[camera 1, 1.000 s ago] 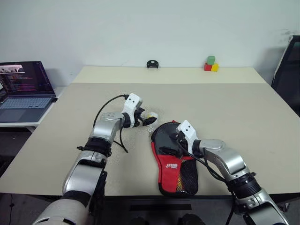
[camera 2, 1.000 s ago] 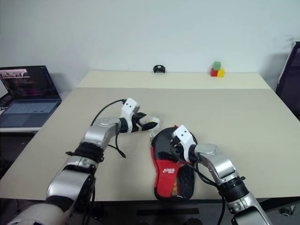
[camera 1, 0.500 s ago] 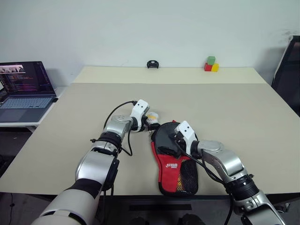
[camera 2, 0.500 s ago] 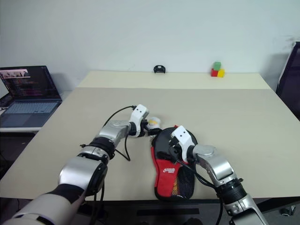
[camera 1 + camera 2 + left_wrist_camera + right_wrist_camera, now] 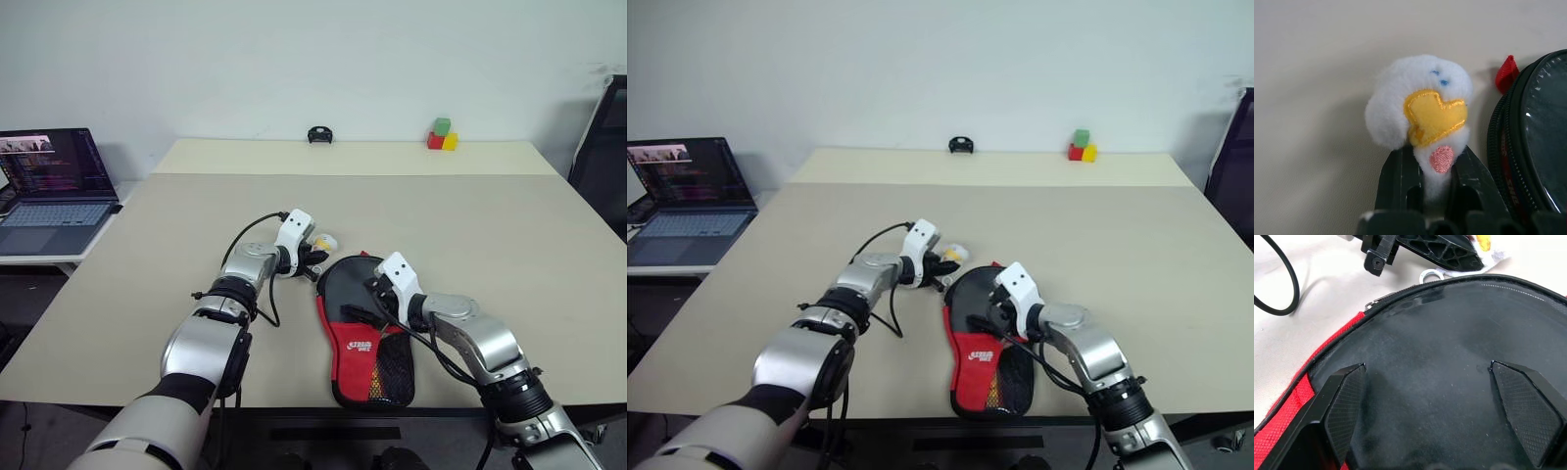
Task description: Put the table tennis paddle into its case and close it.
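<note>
- Since the earlier frame, the left gripper [image 5: 1436,196] has been brought down beside the case and clamped on one small white plush charm with a yellow patch [image 5: 1422,110].
- One black-and-red paddle-shaped zip case [image 5: 364,328], white logo unreadable, lies flat on the beige table [image 5: 490,235].
- The right gripper [image 5: 1442,409] is held spread wide over the case's black face.
</note>
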Robot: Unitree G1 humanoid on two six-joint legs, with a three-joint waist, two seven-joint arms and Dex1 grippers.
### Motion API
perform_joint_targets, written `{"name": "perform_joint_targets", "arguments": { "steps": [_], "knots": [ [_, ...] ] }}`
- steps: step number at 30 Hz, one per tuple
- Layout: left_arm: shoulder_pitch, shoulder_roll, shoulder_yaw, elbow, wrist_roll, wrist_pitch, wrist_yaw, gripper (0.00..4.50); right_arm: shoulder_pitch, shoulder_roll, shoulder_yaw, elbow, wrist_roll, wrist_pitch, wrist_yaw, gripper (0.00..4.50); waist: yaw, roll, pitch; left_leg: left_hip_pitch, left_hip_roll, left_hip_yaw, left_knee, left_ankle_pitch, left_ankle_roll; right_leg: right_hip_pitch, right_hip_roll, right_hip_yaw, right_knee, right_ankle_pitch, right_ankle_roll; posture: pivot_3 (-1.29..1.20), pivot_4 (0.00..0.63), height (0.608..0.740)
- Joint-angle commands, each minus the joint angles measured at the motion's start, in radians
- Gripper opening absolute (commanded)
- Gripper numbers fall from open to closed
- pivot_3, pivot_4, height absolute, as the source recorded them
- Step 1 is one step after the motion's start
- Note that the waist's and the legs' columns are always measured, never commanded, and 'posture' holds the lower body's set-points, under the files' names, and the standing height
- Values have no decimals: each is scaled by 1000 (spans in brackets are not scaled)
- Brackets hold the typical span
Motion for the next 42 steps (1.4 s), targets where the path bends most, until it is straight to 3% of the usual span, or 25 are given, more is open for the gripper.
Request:
{"name": "perform_joint_targets", "arguments": {
  "steps": [1,18,22,25,42],
  "knots": [
    [-38,-2,12,-12,9,-17,-9,177,18,-18,32,32,-35,44,-9,4500,0,0,0,0,0,0,0,0,0,0,0,0,0,0,0,0,150,740],
    [-139,-93,-32,94,138,-118,111,177,60,-10,81,110,-92,73,-31,4500,1,-6,-4,2,0,0,0,0,0,2,0,0,1,0,1,0,150,740],
    [-142,-119,-41,114,176,-140,173,177,86,-13,86,105,-95,81,-44,4500,2,-6,-5,9,0,-1,0,0,0,11,0,-2,-1,0,1,0,150,740],
    [-147,-130,-39,126,195,-150,220,177,111,-7,82,81,-88,99,-63,4500,2,-6,-5,18,0,-3,-2,0,0,21,0,-4,-6,0,2,0,150,740],
    [-220,-194,-63,157,336,-213,447,177,277,68,80,-100,-62,213,-210,4500,4,-7,-11,19,0,-11,-4,-1,0,29,0,-11,-16,0,3,0,150,740]
  ]
}}
